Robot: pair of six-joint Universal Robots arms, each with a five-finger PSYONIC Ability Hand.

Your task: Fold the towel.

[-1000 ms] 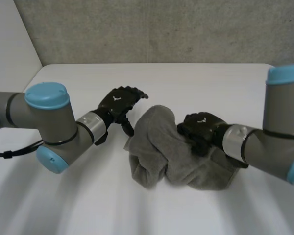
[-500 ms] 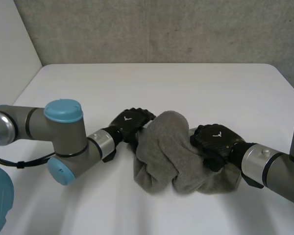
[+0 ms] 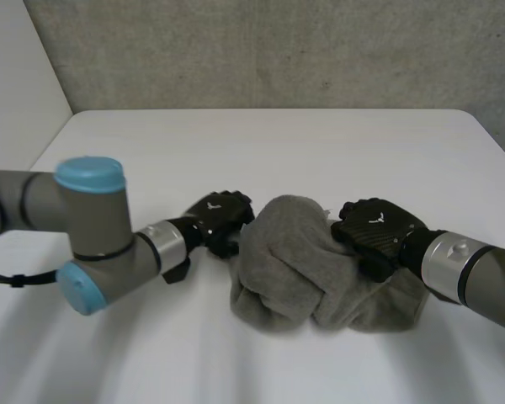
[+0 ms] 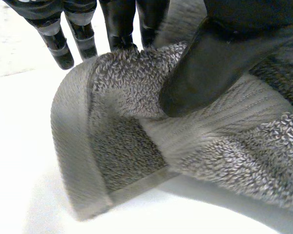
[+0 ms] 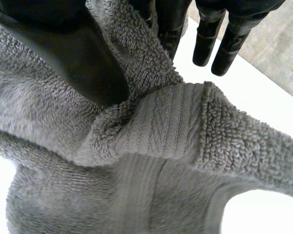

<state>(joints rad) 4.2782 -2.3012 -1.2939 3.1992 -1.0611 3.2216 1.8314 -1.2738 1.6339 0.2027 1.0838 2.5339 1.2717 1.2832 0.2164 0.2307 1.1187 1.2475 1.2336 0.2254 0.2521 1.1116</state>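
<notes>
Now the left hand [image 3: 221, 217] has pinched the towel [image 3: 290, 263].

- White table [image 3: 320, 143] fills the scene, its top smooth and matte, with rounded far corners.
- Right behind its far edge rises a grey, speckled wall [image 3: 278, 50], rough like concrete.
- Off the table's far left corner stands a plain white panel [image 3: 17, 76].
- Soft, even light throughout.
</notes>
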